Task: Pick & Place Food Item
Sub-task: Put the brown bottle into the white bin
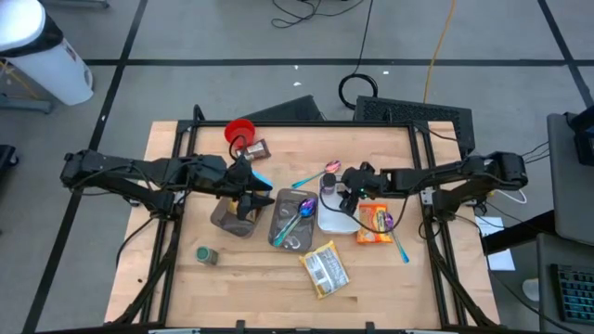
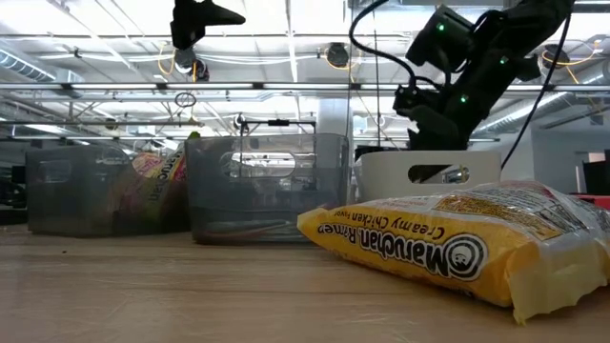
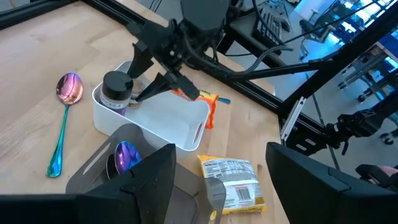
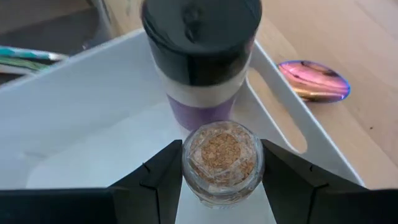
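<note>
A white bin [image 4: 81, 106] sits right of the table's middle, and a purple jar with a black lid [image 4: 200, 56] stands upright on its floor. My right gripper [image 4: 222, 180] hangs over that bin [image 1: 336, 215], shut on a small glass jar with a brown cork-like top [image 4: 222, 158], right beside the purple jar. The left wrist view shows this gripper [image 3: 146, 93] slanting down into the bin. My left gripper [image 1: 246, 199] hovers open above a grey bin [image 1: 230, 221], with nothing between its fingers. My right gripper pinches the small glass jar by its two opposite sides [image 4: 186, 163] between the two fingers, just below the brown top. The fingers slant down from the table's right side. The jar stands upright in the hold; whether its bottom touches the bin's floor I cannot tell.
A second grey bin [image 1: 292, 223] holds an iridescent spoon. A yellow ramen packet [image 1: 325, 269] lies near the front edge and an orange snack bag [image 1: 374, 223] right of the white bin. Another spoon [image 1: 316, 176], a red cup [image 1: 239, 132] and a small jar [image 1: 206, 255] stand around.
</note>
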